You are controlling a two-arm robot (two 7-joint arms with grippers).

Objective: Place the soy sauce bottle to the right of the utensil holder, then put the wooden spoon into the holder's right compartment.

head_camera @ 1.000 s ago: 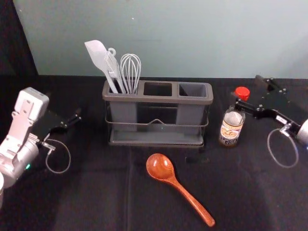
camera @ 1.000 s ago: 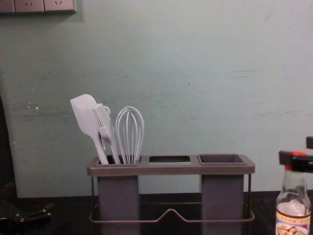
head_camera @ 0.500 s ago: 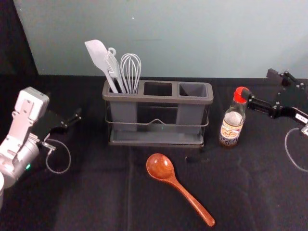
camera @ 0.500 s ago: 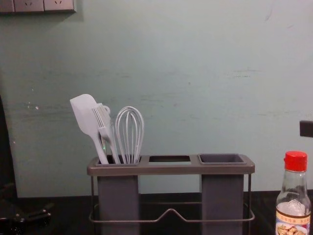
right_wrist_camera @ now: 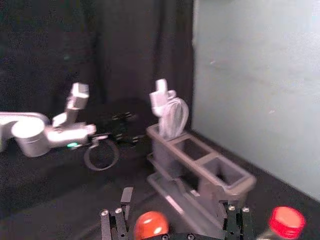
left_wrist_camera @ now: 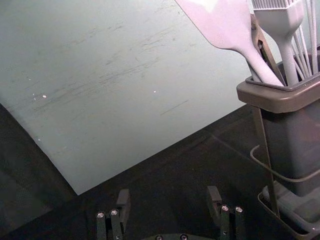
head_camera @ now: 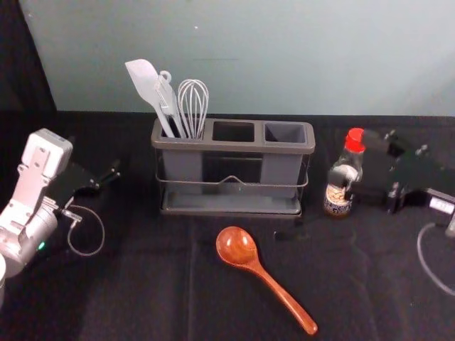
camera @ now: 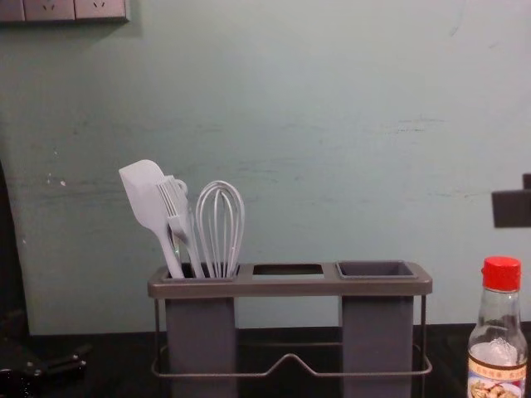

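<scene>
Since the earlier frame, the right pincer [right_wrist_camera: 176,198] is shifting from beside the red cap toward the near side, its fingers standing apart and holding nothing. Nearest on the worktop [head_camera: 142,291], the wooden spoon [head_camera: 237,246] is lying flat, its bowl pointing left and far, its handle running toward the near right. Farther back, the soy sauce bottle [head_camera: 341,192] is standing upright, just right of the utensil holder [camera: 290,286], apparently completing step one. Far left, the left pincer [left_wrist_camera: 168,194] is idling empty, fingers apart. White utensils [head_camera: 192,106] are occupying the holder's left compartment; the right compartment [head_camera: 284,133] is standing ready for the spoon. Beyond, the wall [head_camera: 284,57] is closing off the scene.

Caution: the right pincer is passing close to the bottle; descending too early or swinging left may tip it. Gripping the slim handle off-centre may let the heavier bowl rotate. Lowering the spoon while it is tilting may catch the compartment rim or push the holder against the bottle.
</scene>
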